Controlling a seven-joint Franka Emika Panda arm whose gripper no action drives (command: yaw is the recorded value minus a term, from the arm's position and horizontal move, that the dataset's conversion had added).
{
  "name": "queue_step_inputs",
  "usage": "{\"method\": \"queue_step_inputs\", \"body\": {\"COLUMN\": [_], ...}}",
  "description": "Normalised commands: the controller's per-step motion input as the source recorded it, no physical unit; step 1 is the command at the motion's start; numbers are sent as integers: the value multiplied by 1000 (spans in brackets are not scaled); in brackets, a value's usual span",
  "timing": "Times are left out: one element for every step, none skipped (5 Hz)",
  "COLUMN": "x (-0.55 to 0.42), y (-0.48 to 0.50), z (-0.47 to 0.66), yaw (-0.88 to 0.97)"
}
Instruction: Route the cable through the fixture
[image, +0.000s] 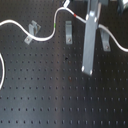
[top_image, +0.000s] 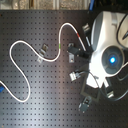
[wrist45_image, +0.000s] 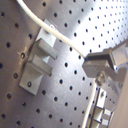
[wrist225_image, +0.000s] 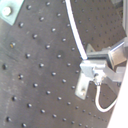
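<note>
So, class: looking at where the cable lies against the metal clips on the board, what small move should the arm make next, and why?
Probably a small sideways nudge to draw the cable toward the slot of the nearest fixture clip. In the first wrist view the cord crosses that clip's upper edge rather than sitting in its channel. The gripper's fingers hold the cord between them.

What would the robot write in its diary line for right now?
stage: routing in progress | cable: lying across board, passing first clip | gripper: holding cable | board: black, perforated
</note>
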Motion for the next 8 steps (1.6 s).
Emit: {"method": "queue_step_inputs", "body": {"x": [272, 404, 66, -47, -222, -229, -295, -184], "y": [-341, -134, -21, -20, 51, 44, 53, 35], "z": [-269, -104, 53, 283, 258, 64, 62, 171], "yaw": [-69, -131, -126, -217, -123, -60, 0, -31]}}
